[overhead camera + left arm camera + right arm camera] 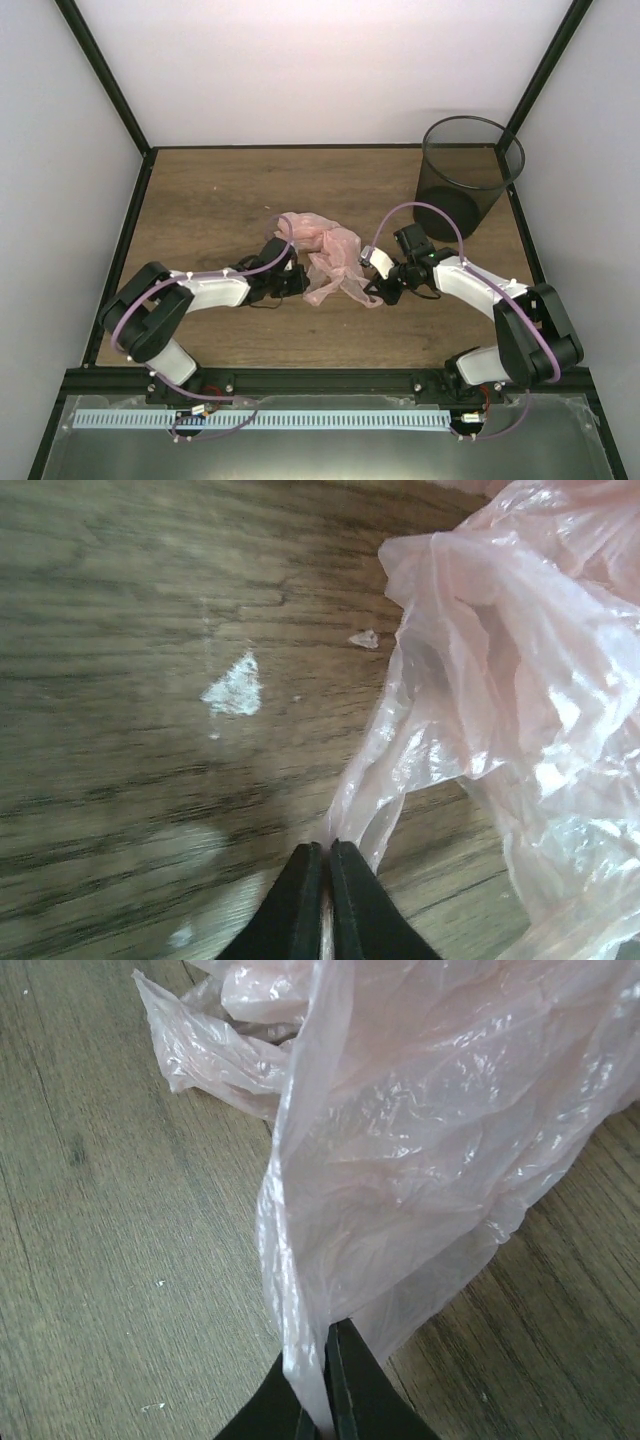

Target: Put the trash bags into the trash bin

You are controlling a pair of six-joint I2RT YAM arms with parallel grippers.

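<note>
**Pink bag pinched from both sides, bin well apart**

Top external view: the pink bag (325, 250) lay crumpled on the wooden worktop (220, 200), roughly at its middle, between the two arms. The left end effector (300, 285) met the bag's lower left edge, and the right end effector (378, 291) met its lower right edge, so the bag sat bunched between them and a little beyond both. The black mesh trash bin (462, 190) stood upright in the far right corner, well apart from the bag and from both end effectors. From this height I could not tell how the jaws stood.

Left wrist view: the left end effector (322, 848) had its two black fingers pressed together, with a thin edge of the pink bag (500, 680) running down to the tips and apparently caught between them. The bulk of the bag lay ahead and to the right of the fingers, resting on the worktop (120, 630). A white scuff (235, 688) marked the wood ahead, to the left of the bag.

Right wrist view: the right end effector (318, 1345) was clamped on a fold of the pink bag (420, 1110). The film rose straight out from between the fingers and spread ahead and to the right, with a crumpled part lying further off on the worktop (100, 1260).
</note>
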